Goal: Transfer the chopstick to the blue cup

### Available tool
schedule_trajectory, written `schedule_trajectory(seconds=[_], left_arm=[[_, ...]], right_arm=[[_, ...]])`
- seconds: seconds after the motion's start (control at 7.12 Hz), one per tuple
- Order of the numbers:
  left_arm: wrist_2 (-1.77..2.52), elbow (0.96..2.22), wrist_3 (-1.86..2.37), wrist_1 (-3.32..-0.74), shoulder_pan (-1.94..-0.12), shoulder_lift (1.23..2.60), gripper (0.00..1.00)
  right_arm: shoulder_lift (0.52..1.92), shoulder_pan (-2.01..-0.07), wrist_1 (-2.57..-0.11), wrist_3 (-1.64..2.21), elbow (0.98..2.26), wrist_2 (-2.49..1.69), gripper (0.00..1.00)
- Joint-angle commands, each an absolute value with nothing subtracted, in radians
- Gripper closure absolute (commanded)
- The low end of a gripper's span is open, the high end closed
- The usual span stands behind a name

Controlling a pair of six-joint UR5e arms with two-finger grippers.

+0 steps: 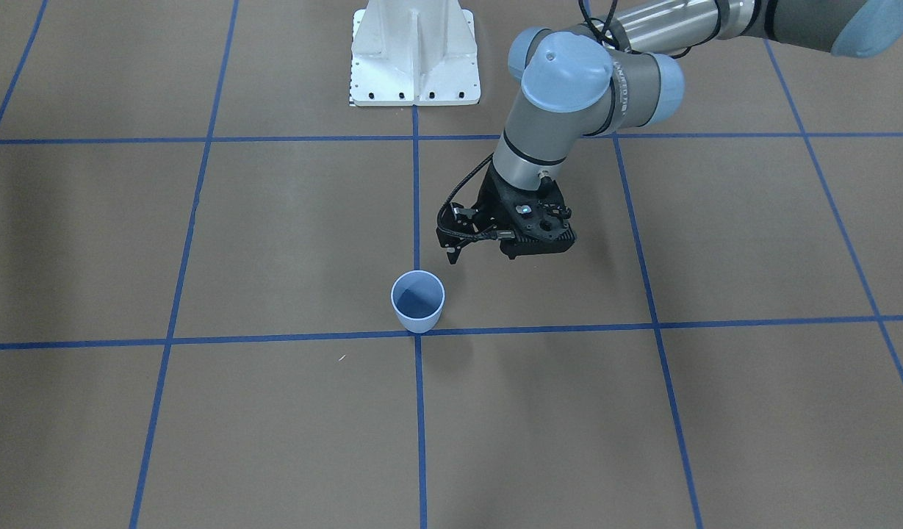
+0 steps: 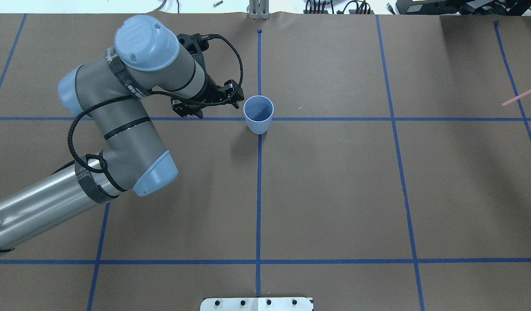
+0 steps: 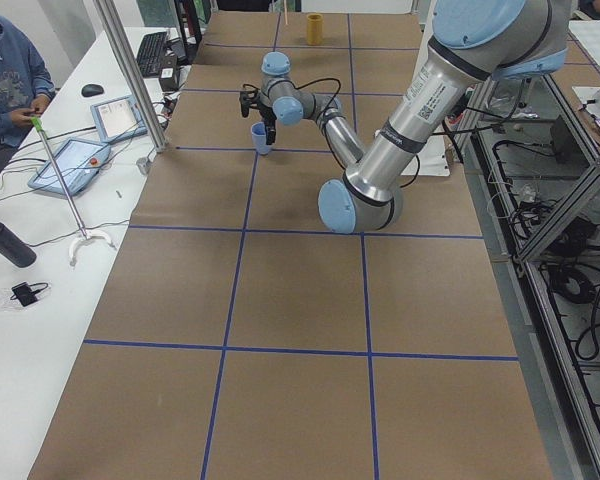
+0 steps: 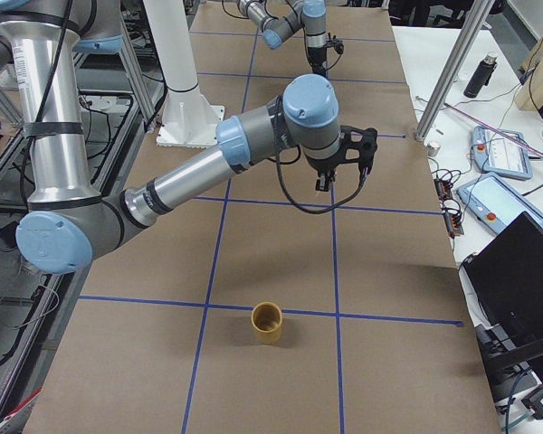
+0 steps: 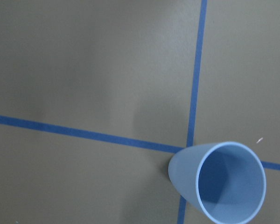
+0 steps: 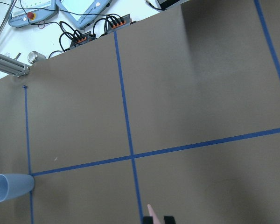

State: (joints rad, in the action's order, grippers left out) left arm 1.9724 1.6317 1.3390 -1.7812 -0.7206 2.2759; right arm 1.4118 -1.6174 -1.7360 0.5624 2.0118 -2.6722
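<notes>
The blue cup (image 1: 417, 301) stands upright and empty at a tape crossing near the table's middle; it also shows in the overhead view (image 2: 258, 114) and low right in the left wrist view (image 5: 219, 182). My left gripper (image 1: 455, 246) hangs just beside the cup (image 2: 233, 99), not touching it, and looks open and empty. My right gripper (image 6: 158, 219) is shut on the pale pink chopstick (image 6: 150, 211), far from the cup (image 6: 11, 186). Only the stick's end (image 2: 522, 97) reaches into the overhead view at the right edge.
A tan cup (image 4: 268, 323) stands on the table's right end, below my right arm. The white robot base (image 1: 414, 51) sits at the table's robot-side edge. A tiny white fleck (image 1: 342, 358) lies near the blue cup. Operators' gear lines the far edge.
</notes>
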Motion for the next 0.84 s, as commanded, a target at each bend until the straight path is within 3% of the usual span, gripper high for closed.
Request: schedule_trajectory(seconds=[0.0, 0.42, 0.7], left_arm=[[2.056, 1.742, 1.211, -1.778, -0.812, 2.144, 0.03], [2.149, 1.908, 0.915, -1.782, -0.951, 1.840, 0.03], [2.187, 1.917, 0.822, -1.787, -0.997, 1.775, 0.03]], right_arm=[[1.208, -1.397, -1.730, 0.961, 2.016, -2.634, 1.00], [1.004, -1.113, -1.695, 1.369, 2.003, -2.420, 1.00], [0.900, -0.898, -1.538, 1.605, 1.895, -2.163, 1.00]])
